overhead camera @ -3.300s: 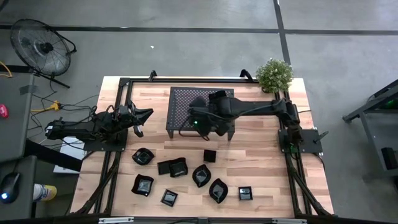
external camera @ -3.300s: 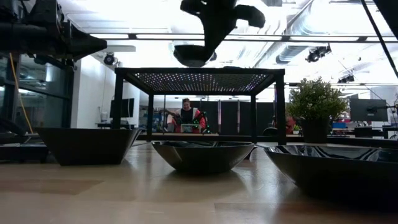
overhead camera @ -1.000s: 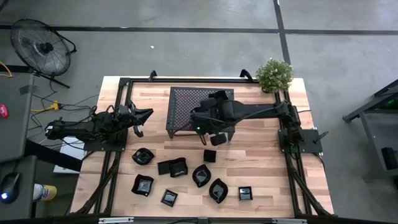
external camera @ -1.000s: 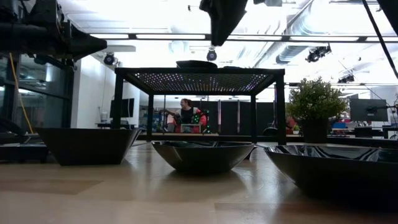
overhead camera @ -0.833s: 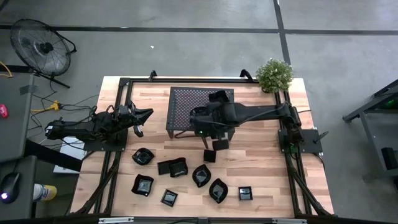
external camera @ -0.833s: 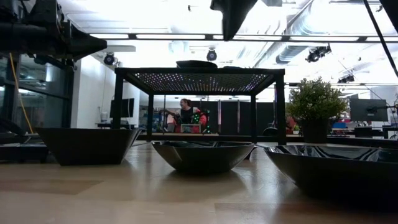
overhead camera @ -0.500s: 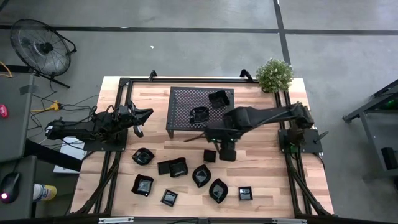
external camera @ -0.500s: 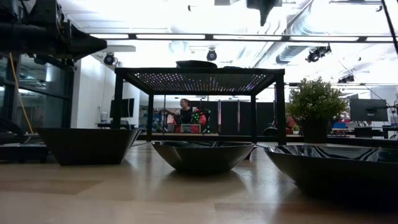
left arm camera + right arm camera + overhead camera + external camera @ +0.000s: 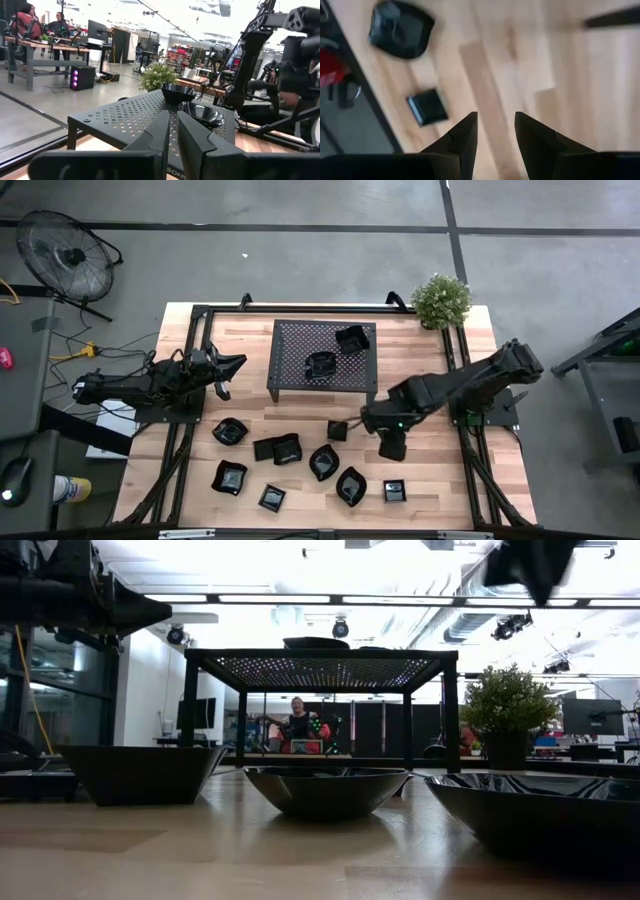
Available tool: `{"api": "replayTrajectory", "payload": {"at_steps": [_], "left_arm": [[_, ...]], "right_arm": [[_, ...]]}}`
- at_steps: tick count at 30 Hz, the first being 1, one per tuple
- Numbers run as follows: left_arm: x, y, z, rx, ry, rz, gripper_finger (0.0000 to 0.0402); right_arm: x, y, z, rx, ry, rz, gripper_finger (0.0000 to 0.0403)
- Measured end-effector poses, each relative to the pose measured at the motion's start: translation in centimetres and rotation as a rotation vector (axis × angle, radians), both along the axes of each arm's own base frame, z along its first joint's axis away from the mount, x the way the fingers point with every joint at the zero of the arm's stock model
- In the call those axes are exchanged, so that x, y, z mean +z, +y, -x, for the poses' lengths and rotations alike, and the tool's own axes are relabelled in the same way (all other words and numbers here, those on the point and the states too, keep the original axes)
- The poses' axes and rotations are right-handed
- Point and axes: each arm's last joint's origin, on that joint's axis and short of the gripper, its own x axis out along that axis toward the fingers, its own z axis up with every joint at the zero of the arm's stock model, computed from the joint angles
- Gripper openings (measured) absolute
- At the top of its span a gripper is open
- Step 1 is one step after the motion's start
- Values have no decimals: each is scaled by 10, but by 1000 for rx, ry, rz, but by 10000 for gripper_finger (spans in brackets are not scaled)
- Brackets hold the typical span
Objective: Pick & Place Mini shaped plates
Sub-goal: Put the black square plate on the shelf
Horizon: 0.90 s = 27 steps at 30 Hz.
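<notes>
plates: two mini shaped plates (image 9: 321, 364) sit on the mesh rack (image 9: 290, 345); the rest are scattered on the worktop (image 9: 430, 470) in front of it
handling: glossy and rigid, likely slick and light — pinch a raised rim, not the bowl
right gripper (image 9: 392, 446): fingers apart, empty, hovering over bare wood just beside the square plate (image 9: 337, 430)
left gripper (image 9: 222, 375): fingers nearly closed, empty — parked beside the rack

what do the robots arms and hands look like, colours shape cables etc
Both arms are dark, near-black, built of chunky jointed segments. The right arm shows a small green light near its hand. Each hand ends in two flat, tapering black fingers, angular like wedges. The left hand looks the same, its fingers matte black. Thin dark cables trail beside the left arm. No markings are readable.
</notes>
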Motion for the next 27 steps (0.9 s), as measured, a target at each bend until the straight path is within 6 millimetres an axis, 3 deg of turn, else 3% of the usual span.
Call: {"api": "replayTrajectory", "payload": {"at_steps": [8, 17, 21, 27], "left_arm": [[0, 0, 0, 0, 0, 0, 33], [0, 0, 0, 0, 0, 0, 33], [0, 0, 0, 0, 0, 0, 33], [0, 0, 0, 0, 0, 0, 33]], "right_arm": [[-40, 16, 13, 45, 74, -106, 126], [-63, 33, 21, 49, 82, -173, 126], [-70, 38, 27, -32, 135, -201, 126], [-80, 48, 33, -316, 249, -253, 126]]}}
